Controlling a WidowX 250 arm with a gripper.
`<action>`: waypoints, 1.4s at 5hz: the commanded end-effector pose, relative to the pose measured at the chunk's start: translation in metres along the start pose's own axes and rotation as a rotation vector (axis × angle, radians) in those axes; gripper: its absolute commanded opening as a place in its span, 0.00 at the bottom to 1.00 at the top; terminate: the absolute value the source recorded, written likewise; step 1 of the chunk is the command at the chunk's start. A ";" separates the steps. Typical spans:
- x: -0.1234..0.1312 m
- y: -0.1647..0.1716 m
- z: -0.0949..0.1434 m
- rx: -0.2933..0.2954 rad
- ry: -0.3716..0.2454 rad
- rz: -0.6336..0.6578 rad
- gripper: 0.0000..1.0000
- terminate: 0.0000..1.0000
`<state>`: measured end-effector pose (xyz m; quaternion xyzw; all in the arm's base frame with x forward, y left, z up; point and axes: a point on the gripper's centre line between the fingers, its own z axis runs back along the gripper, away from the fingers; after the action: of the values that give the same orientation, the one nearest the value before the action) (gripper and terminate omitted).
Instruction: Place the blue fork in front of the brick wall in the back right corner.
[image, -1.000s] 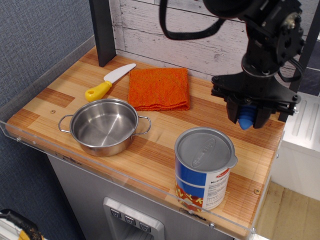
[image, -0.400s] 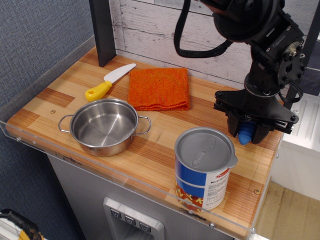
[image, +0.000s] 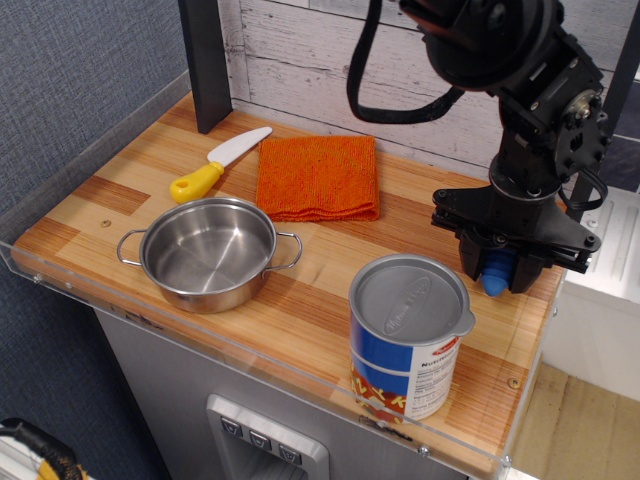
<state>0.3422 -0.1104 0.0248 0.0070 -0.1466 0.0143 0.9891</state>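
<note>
While the black arm is being held low over the right side of the wooden surface (image: 330, 290), the end effector (image: 497, 268) is being kept closed around the blue fork (image: 497, 272). Only the rounded blue end of the fork's handle is being shown, poking out beneath the dark fingers; the tines are being hidden by the end effector, so their direction cannot be told. The fork is being held near the right edge of the surface, just behind and to the right of the can (image: 408, 336), whose grey lid is being shown from above. Whether the handle tip is touching the wood cannot be told. The brick wall (image: 300, 60), a whitewashed backdrop of horizontal planks, is being seen behind the surface, and the fork is being held forward of it, apart from its base. On the left half of the surface, a steel pot (image: 208, 252) is being shown standing upright and empty. Behind it, an orange cloth (image: 318, 176) is being displayed lying flat, and just to its left a yellow-handled knife (image: 218, 163) is being seen lying at an angle, its white blade pointing toward the back.
</note>
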 end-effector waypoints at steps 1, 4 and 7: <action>-0.006 -0.005 0.006 -0.005 -0.028 0.001 0.00 0.00; -0.005 -0.003 0.002 -0.015 0.006 -0.012 1.00 0.00; 0.009 0.000 0.035 -0.028 -0.045 0.009 1.00 0.00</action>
<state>0.3415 -0.1038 0.0390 0.0049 -0.1329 0.0088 0.9911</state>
